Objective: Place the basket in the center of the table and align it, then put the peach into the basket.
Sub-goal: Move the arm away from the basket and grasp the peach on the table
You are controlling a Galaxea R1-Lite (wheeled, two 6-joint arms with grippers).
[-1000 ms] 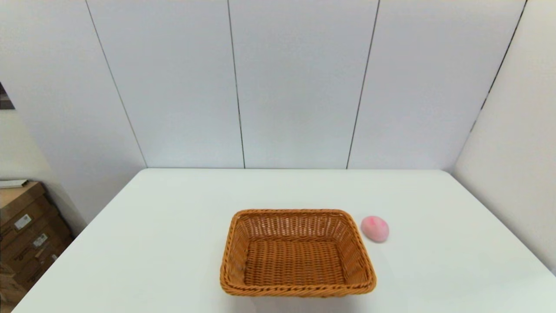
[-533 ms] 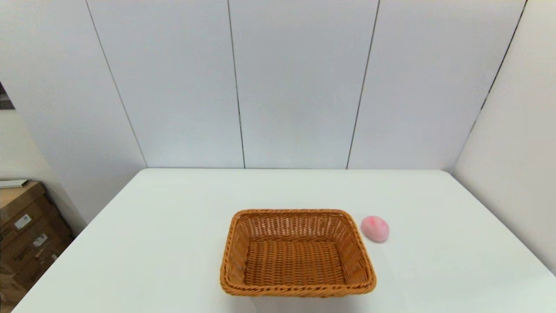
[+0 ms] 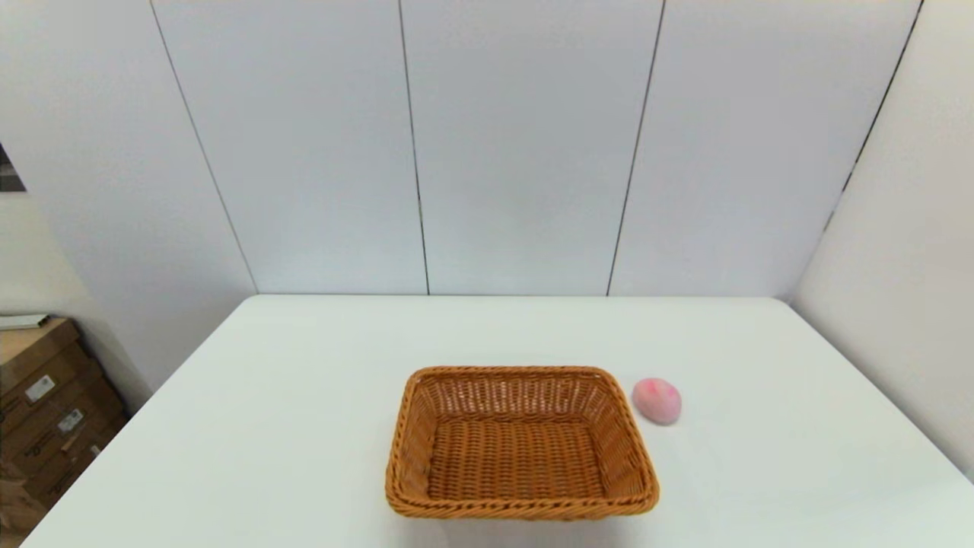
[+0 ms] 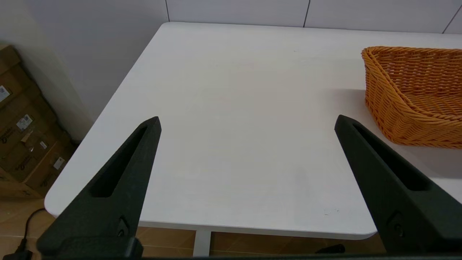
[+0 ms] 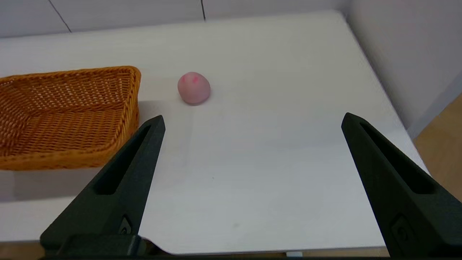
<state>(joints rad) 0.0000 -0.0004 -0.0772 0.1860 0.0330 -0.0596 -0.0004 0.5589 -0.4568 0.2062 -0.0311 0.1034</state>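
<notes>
While the rectangular orange-brown woven wicker basket point(image 3: 521, 445) sits near the middle of the large white table point(image 3: 266, 426), toward its near edge, the small pale-pink peach point(image 3: 657, 400) with a red blush lies on the tabletop just beside the basket's far right corner, not touching it. Outside the head view, the left pincer point(image 4: 247, 121) hangs released near the table's left front corner, and the right pincer point(image 5: 252, 119) hangs released near the right front edge, both empty.

Woven wicker basket point(image 3: 521, 445), matte smooth table point(image 3: 304, 426), soft-matte peach point(image 3: 657, 400)
</notes>
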